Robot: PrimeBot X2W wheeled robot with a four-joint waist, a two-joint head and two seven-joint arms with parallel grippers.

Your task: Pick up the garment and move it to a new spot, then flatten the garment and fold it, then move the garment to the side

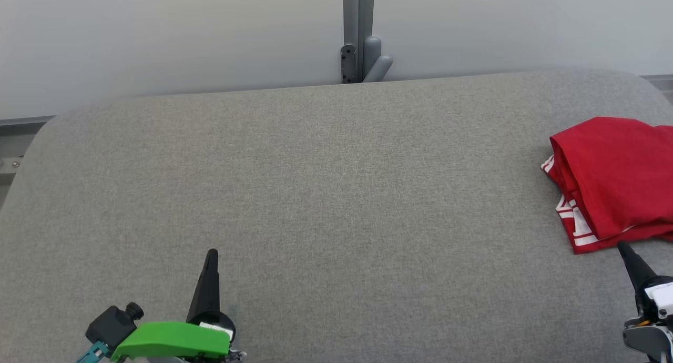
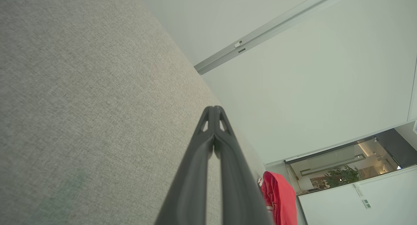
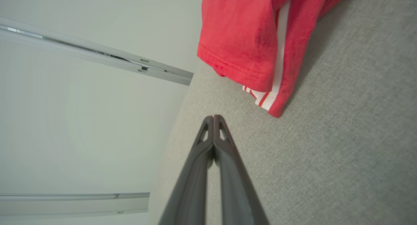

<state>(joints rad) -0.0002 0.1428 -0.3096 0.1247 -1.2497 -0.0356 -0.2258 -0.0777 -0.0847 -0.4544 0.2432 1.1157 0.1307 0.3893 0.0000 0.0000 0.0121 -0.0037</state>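
Starting on the left: the left gripper (image 1: 211,254) sits low at the near edge with its two long dark fingers pressed together, nothing between them. It looks parked out of the way, well apart from the cloth. There's a bright green plastic cover (image 1: 173,340) on its wrist. The big grey fabric-covered table (image 1: 336,194) is bare across the middle, and a grey metal post with a bracket (image 1: 362,55) stands behind its far edge.

Over at the far right, the red garment with white stripes (image 1: 615,179) lies in a layered bundle, running out of the head view's right edge. My guess is it's folded and set aside, so the task is about done. The right gripper (image 1: 623,245) points at the bundle's near hem, just beside it but not touching. Its fingers are also pressed together and pinch nothing, so it reads like a release.
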